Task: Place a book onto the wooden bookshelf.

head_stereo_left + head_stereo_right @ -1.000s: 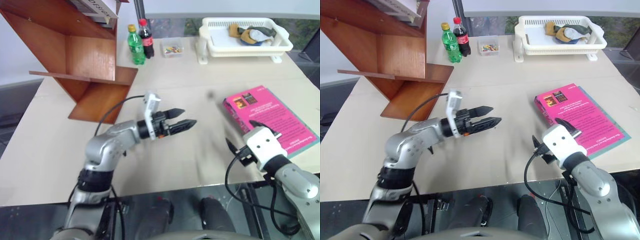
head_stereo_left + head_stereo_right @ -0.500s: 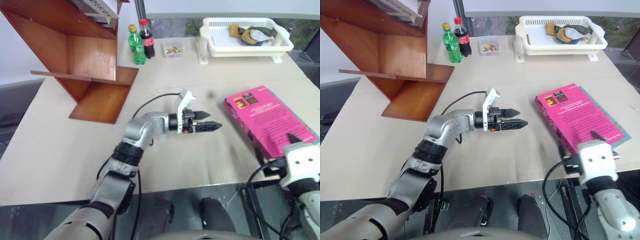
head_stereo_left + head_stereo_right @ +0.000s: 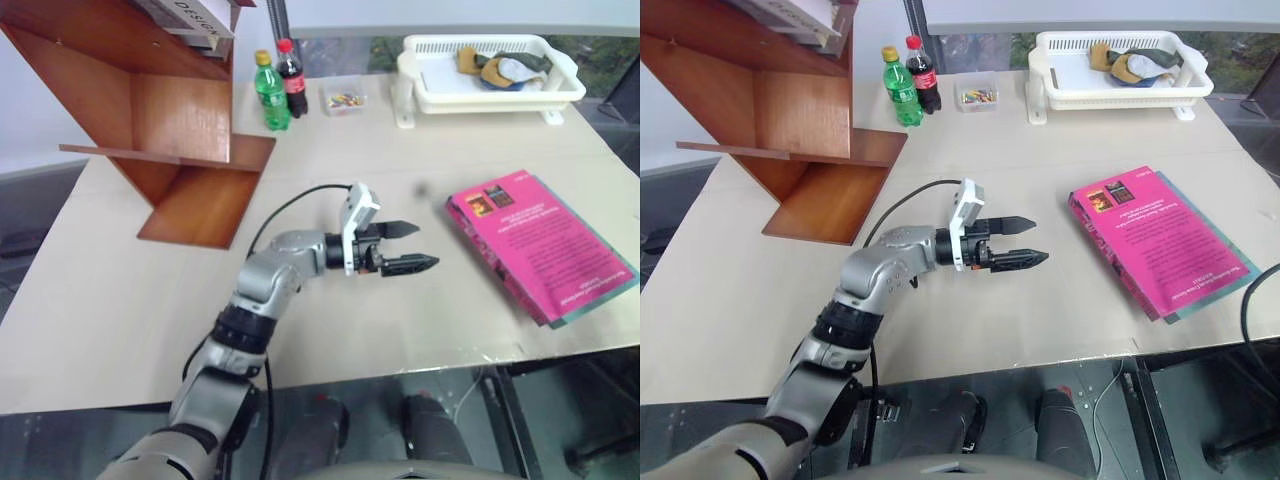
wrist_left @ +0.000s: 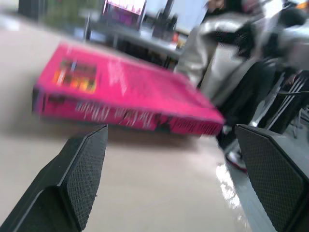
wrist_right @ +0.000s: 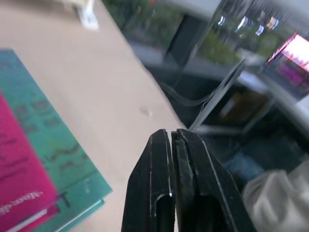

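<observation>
The book [image 3: 540, 245] is bright magenta, with two small dark pictures and pale lettering on its cover. Under it lies a teal-green book [image 3: 600, 300]. The wooden bookshelf [image 3: 150, 110] is polished reddish brown. Beside the bookshelf stand a green bottle [image 3: 271, 92] with a yellow cap and a dark bottle [image 3: 293, 80] with a red cap. The basket [image 3: 490, 70] is white, the table [image 3: 330, 170] pale beige.

Dark capital letters stand on a white book [image 3: 190, 14] lying on top of the wooden bookshelf [image 3: 150, 110]; they look like "DESIGN", cut off at the frame's edge. Lettering on the pink book [image 3: 540, 243], cover and spine, is too small or blurred to read.
</observation>
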Controlling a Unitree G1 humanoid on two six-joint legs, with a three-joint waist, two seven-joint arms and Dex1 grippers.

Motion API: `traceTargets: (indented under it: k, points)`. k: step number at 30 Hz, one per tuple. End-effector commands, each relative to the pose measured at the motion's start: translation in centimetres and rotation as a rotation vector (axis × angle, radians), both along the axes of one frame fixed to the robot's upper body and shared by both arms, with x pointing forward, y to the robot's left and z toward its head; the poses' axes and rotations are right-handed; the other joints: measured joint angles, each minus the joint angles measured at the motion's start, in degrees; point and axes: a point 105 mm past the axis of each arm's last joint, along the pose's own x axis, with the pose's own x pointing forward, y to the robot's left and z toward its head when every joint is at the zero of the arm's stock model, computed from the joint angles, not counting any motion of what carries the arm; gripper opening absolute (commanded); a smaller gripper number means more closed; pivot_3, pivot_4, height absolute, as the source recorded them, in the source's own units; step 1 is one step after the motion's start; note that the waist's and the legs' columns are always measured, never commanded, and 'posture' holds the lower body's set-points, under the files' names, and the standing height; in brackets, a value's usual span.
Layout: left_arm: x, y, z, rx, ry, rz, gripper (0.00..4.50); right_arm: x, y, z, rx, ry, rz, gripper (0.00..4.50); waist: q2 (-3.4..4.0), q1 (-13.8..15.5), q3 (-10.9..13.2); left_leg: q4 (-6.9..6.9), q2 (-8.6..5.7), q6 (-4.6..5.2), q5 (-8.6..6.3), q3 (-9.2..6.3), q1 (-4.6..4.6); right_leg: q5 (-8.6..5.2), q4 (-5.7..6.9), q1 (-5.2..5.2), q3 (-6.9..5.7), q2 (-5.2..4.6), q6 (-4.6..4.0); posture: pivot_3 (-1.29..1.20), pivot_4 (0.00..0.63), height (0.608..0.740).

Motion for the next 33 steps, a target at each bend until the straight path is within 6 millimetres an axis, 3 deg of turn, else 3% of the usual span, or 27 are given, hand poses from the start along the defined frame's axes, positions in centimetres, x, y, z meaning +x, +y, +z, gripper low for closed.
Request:
traceTargets:
  k: [1, 7, 16, 22, 28, 33]
  points:
    - [-1.8, 0.8, 2.1, -0.036, -0.144, -0.055, 4.5, 1.4, -1.8, -0.6, 0.05, 0.032, 0.029, 0.07, 0.02, -0.22, -0.01, 0.0, 0.0, 0.03, -0.02, 0.08, 0.01, 0.0, 0.0, 0.0, 0.05, -0.02, 0.0, 0.0, 0.15, 0.74]
    - [-3.3, 2.2, 2.5, -0.05, -0.208, -0.091, 4.5, 2.6, -3.9, -2.9, 0.197, 0.079, 0.085, 0.07, 0.15, -0.14, -0.07, 0.0, 0.02, 0.07, -0.03, 0.16, 0.06, 0.0, 0.0, 0.01, 0.11, 0.02, 0.01, 0.0, 0.15, 0.74]
    - [-4.5, 3.6, 2.4, -0.032, -0.195, -0.119, 4.5, 3.5, 0.6, -5.2, 0.367, 0.145, 0.386, 0.07, 0.18, -0.23, -0.09, 0.0, 0.04, 0.11, -0.06, 0.15, 0.07, 0.0, 0.0, 0.02, 0.12, 0.03, 0.01, 0.0, 0.15, 0.74]
    - [-4.3, 3.5, 2.6, -0.04, -0.194, -0.11, 4.5, 4.8, 2.4, -6.6, 0.371, 0.172, 0.445, 0.07, 0.18, -0.22, -0.1, 0.03, 0.04, 0.11, -0.06, 0.14, 0.06, 0.03, 0.0, 0.03, 0.12, 0.04, 0.05, 0.0, 0.15, 0.74]
    - [-4.0, 4.0, 2.4, -0.025, -0.194, -0.096, 4.5, 5.7, 1.5, -5.1, 0.372, 0.055, 0.409, 0.07, 0.18, -0.15, -0.09, 0.04, 0.04, 0.1, -0.06, 0.14, 0.05, 0.03, 0.0, 0.01, 0.11, 0.04, 0.05, 0.0, 0.15, 0.74]
    - [-3.8, 4.0, 2.5, -0.023, -0.205, -0.079, 4.5, 6.1, -0.9, -4.6, 0.314, 0.02, 0.271, 0.07, 0.18, -0.16, -0.09, 0.03, 0.03, 0.1, -0.06, 0.14, 0.05, 0.03, 0.0, 0.01, 0.12, 0.04, 0.05, 0.0, 0.15, 0.74]
